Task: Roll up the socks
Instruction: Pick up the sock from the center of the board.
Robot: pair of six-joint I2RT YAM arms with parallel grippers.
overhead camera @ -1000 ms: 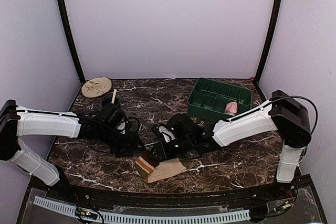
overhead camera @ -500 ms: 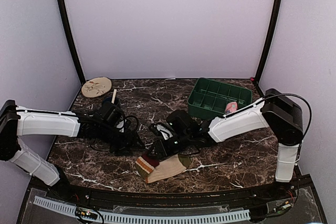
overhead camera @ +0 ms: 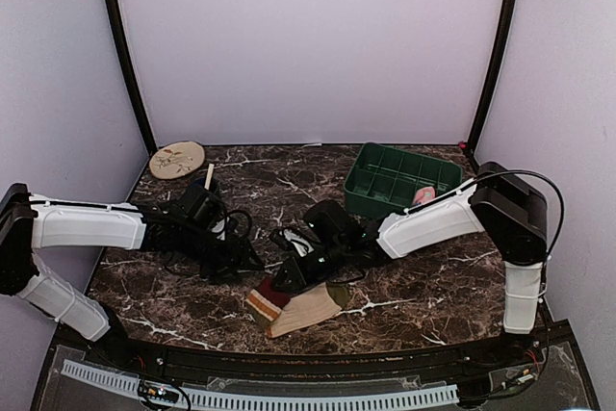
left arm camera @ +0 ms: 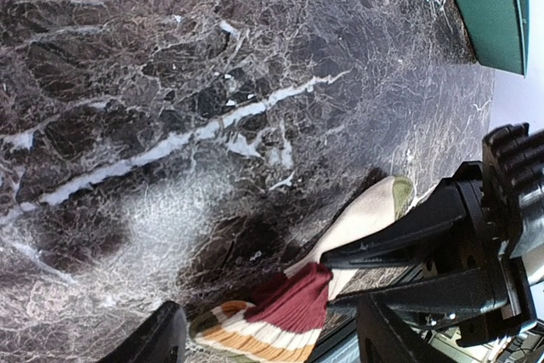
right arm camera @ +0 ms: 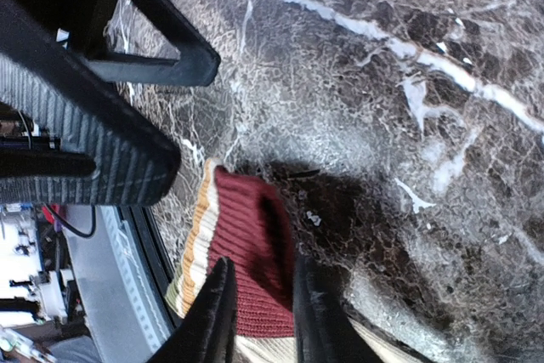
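Observation:
The tan sock (overhead camera: 306,307) lies near the table's front edge, its striped cuff (overhead camera: 262,300) pointing left. My right gripper (overhead camera: 281,284) reaches in from the right. Its jaws have drawn narrow, pinching the dark red cuff band (right arm camera: 251,235) between them (right arm camera: 262,263). In the left wrist view the red band (left arm camera: 293,303) is bunched up against the right gripper's fingers (left arm camera: 382,252). My left gripper (overhead camera: 239,262) stands wide open just left of the cuff, holding nothing (left arm camera: 276,337). The pink sock (overhead camera: 423,196) rests in the green tray (overhead camera: 385,201).
A round beige disc (overhead camera: 177,158) and a small wooden stick (overhead camera: 209,176) sit at the back left. The left gripper's ribbed finger (right arm camera: 85,142) is close beside the cuff. The table's front edge (overhead camera: 318,342) runs just below the sock.
My right gripper's jaws have narrowed from half open onto the sock's red cuff, and the arm has crept slightly left. The left gripper stays open and nearly still.

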